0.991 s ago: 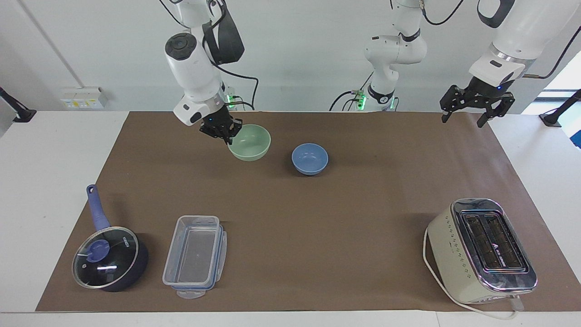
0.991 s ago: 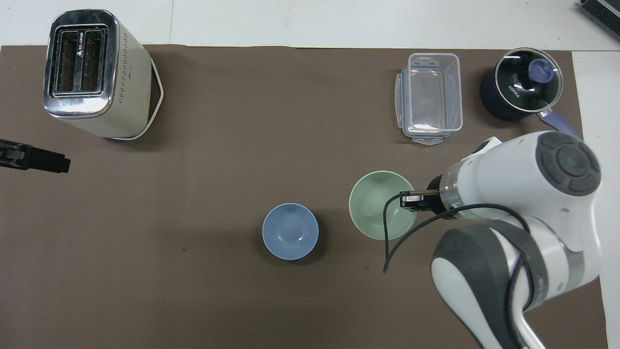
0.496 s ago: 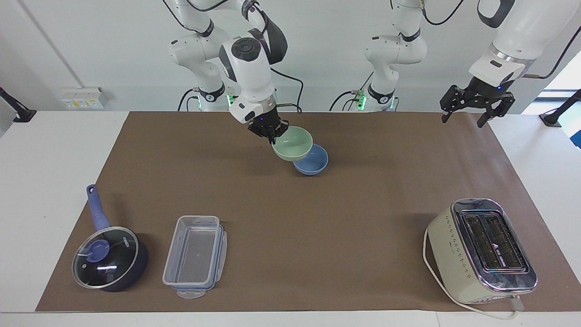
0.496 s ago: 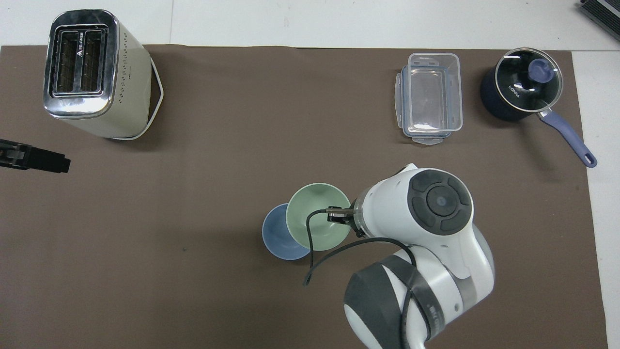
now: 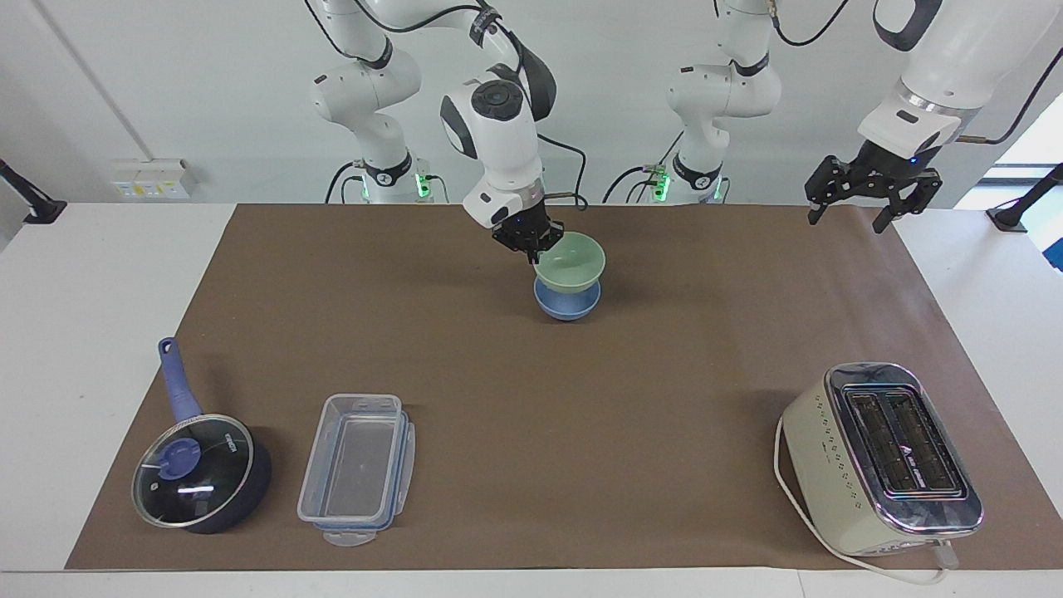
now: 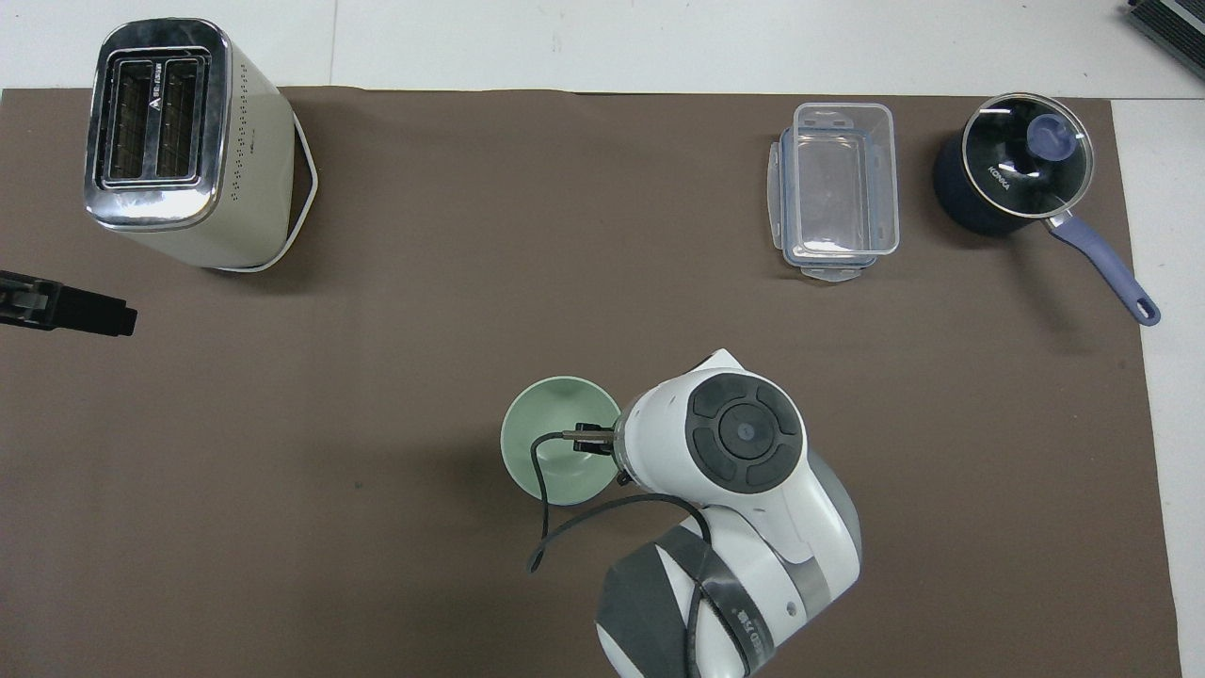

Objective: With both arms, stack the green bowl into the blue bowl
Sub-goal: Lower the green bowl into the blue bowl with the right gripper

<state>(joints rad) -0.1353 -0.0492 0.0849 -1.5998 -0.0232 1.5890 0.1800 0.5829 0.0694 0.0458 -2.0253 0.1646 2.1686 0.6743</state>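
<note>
Facing view shows the right gripper (image 5: pixel 531 246) clamped on the rim of the green bowl (image 5: pixel 571 262), at the rim's edge toward the right arm's end, holding it directly over the blue bowl (image 5: pixel 566 306), which sits on the brown mat (image 5: pixel 531 399) near the middle of the mat's robot-side edge. Whether the green bowl's base already rests inside the blue one I cannot tell; it looks low and well centred. Pinching the rim leaves the underside free to nest (a sensible hold for stacking). From overhead the green bowl (image 6: pixel 555 452) hides the blue one entirely, which suggests good alignment. Over the mat's side at its own end, the left gripper (image 5: pixel 870 199) waits with jaws spread wide and empty. Untouched along the mat's edge away from the robots stand a toaster (image 5: pixel 880 457), a clear container (image 5: pixel 357 469) and a lidded saucepan (image 5: pixel 199 469).
</note>
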